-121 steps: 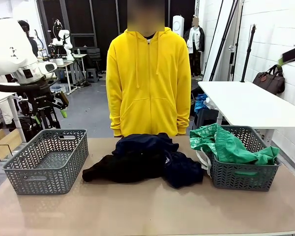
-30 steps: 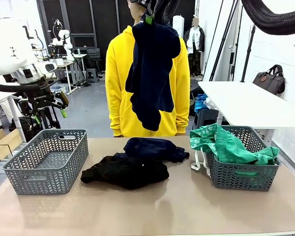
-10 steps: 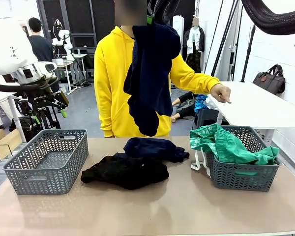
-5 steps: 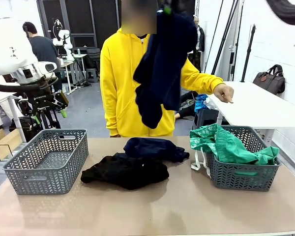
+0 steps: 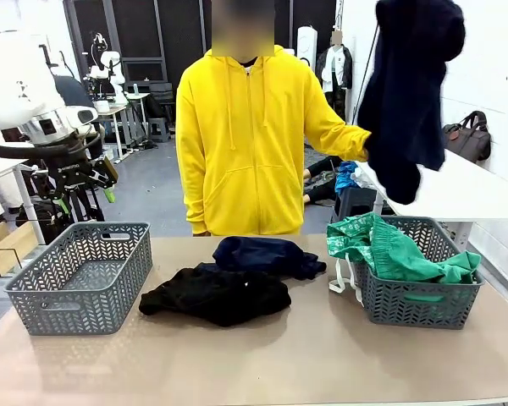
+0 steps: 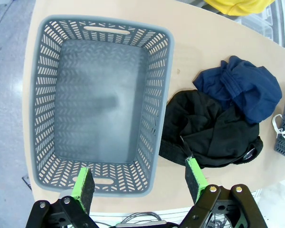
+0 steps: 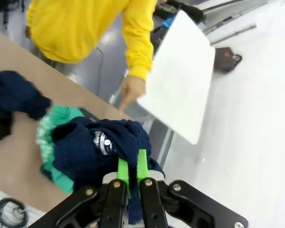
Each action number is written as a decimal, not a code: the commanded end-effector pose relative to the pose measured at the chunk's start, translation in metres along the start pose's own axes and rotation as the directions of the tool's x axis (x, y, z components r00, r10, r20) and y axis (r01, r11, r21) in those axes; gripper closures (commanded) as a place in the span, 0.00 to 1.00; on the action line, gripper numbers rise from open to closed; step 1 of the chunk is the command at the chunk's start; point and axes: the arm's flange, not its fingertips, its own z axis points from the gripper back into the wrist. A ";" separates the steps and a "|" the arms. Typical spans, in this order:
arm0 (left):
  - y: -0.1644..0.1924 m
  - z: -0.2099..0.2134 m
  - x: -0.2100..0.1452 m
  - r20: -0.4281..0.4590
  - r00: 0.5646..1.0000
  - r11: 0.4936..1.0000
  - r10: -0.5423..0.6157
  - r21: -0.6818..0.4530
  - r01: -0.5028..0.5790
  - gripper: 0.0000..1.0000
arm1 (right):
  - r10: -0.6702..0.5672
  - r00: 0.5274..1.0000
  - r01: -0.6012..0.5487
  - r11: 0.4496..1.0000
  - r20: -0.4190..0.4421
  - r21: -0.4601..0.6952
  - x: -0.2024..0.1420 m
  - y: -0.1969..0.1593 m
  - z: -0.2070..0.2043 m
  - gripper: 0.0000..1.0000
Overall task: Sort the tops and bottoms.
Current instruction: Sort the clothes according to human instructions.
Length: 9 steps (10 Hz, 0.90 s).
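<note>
The right gripper [image 7: 132,159] has its fingers [image 7: 123,172] pinched nearly together on a fold of the hanging navy garment [image 5: 411,93]. The cloth bunches just under and around the pads. In the front view this garment hangs with its long axis upright. Its top is up at the picture's edge, and its lower end points down at the filled basket [image 5: 416,298], above the back rim and not touching it.

The green garment [image 5: 398,249] lies heaped in that basket, spilling over the rim on the side toward the desk's middle, with its white cords dangling down the wall. Left of the basket on the desk [image 5: 262,364] lies a second navy garment [image 5: 267,254], its long axis across the desk. The black garment [image 5: 216,292] touches its near edge, a little farther from the basket.

Well left of the basket, at the desk's other end, the left gripper [image 6: 138,183] hangs over the empty basket [image 6: 97,102] with fingers spread wide, gripping nothing.

A person [image 5: 250,139] stands behind the desk. One hand [image 7: 129,92] reaches out above the filled basket, a finger pointing down.
</note>
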 end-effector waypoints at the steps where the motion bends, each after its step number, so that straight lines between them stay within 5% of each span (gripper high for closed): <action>1: -0.001 0.001 -0.001 0.011 1.000 1.000 0.016 0.011 -0.016 0.00 | -0.099 0.994 0.098 0.995 0.041 0.010 -0.047 0.000 -0.024 1.00; 5: -0.001 0.001 -0.001 0.011 1.000 1.000 0.016 0.011 -0.016 0.00 | -0.220 0.971 0.220 0.975 0.099 0.008 -0.109 -0.024 -0.086 1.00; 9: -0.001 0.001 -0.001 0.011 1.000 1.000 0.016 0.011 -0.016 0.00 | -0.302 0.948 0.297 0.953 0.103 0.062 -0.135 -0.023 -0.191 1.00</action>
